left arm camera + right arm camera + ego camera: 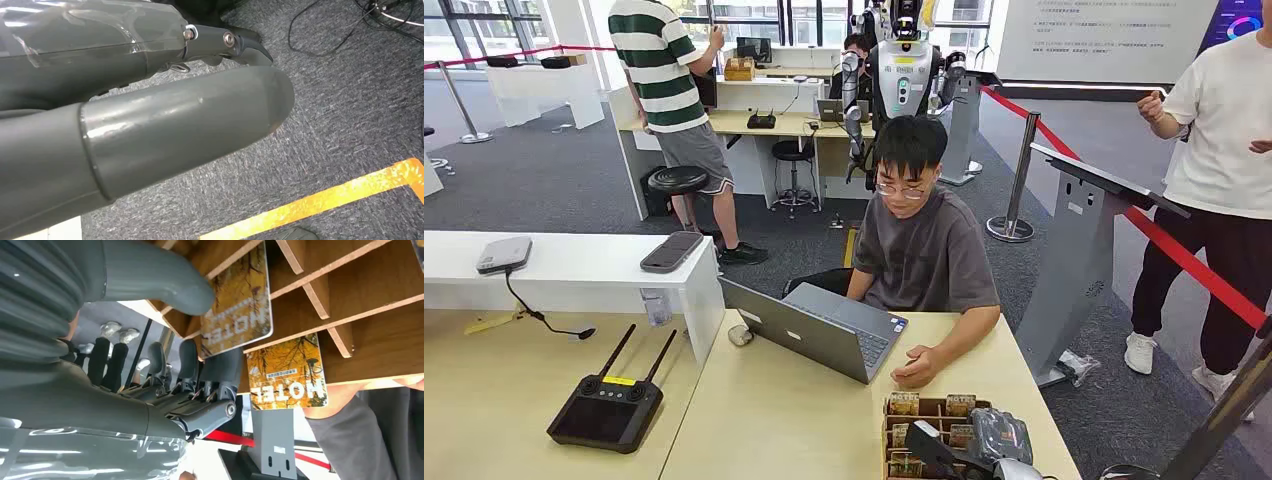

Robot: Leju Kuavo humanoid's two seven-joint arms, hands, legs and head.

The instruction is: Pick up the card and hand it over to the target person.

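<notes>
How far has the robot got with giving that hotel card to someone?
Early stage. The right robot hand has reached the wooden card rack, thumb and fingers either side of a hotel card still in its slot. Whether it grips is unclear. Lifting it and handing it to the seated person remain.

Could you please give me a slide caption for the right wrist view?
Robot hand pinching a HOTEL card in the wooden card rack, a second card beside it.
</notes>
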